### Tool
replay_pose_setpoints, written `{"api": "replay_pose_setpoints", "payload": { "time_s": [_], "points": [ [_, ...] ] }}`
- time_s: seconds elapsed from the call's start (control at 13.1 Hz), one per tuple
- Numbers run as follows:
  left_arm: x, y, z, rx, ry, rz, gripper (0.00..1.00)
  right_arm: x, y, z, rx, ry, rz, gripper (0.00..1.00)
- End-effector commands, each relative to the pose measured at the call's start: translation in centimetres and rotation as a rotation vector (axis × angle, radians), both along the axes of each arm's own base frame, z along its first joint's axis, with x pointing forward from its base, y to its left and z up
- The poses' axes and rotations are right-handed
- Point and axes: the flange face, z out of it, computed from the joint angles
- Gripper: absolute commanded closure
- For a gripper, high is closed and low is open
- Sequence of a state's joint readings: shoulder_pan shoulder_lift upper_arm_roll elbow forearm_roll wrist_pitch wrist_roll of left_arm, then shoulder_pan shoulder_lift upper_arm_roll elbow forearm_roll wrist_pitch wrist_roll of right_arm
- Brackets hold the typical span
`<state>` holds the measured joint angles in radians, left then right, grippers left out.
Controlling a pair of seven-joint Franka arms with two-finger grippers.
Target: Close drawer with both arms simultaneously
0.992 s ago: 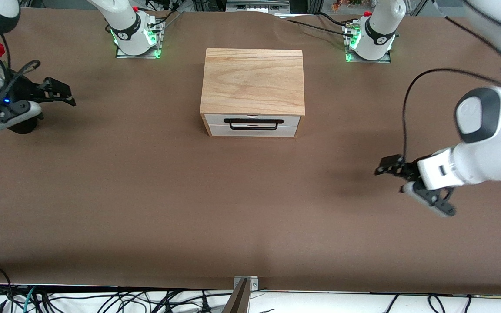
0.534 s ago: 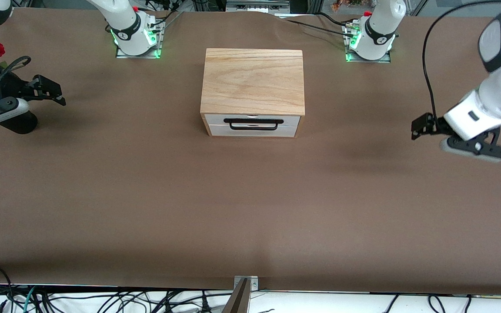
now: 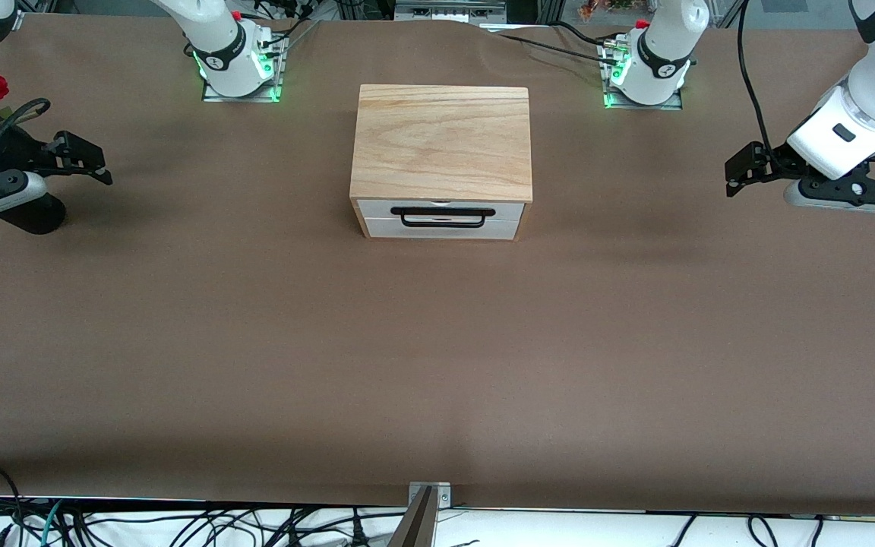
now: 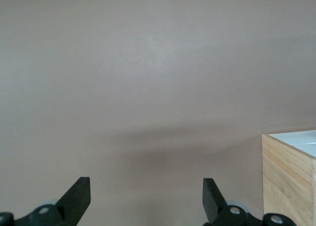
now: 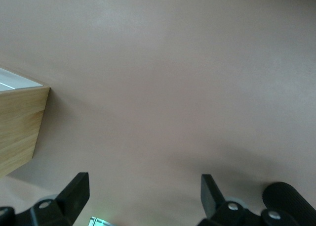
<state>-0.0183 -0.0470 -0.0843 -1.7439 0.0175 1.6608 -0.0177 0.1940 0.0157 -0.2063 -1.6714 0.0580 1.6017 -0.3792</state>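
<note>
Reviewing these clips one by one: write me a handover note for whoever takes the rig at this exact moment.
Left tool: open, empty, over bare table at the left arm's end.
Right tool: open, empty, over the right arm's end.
Wooden box sits mid-table between the bases; its drawer looks pushed in, white front about flush, black handle facing the front camera.
Done: closing appears complete.
Left: apparently nothing; both arms are clear of the box.
</note>
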Motion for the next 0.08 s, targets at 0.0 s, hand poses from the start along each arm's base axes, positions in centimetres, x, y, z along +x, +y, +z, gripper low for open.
{"api": "replay_pose_setpoints", "payload": {
  "time_s": [0.0],
  "points": [
    [1.11, 0.09, 0.57, 0.010, 0.032, 0.013, 0.00, -0.16, -0.03, 0.83, -0.020, 0.001, -0.008, 0.00]
  ]
}}
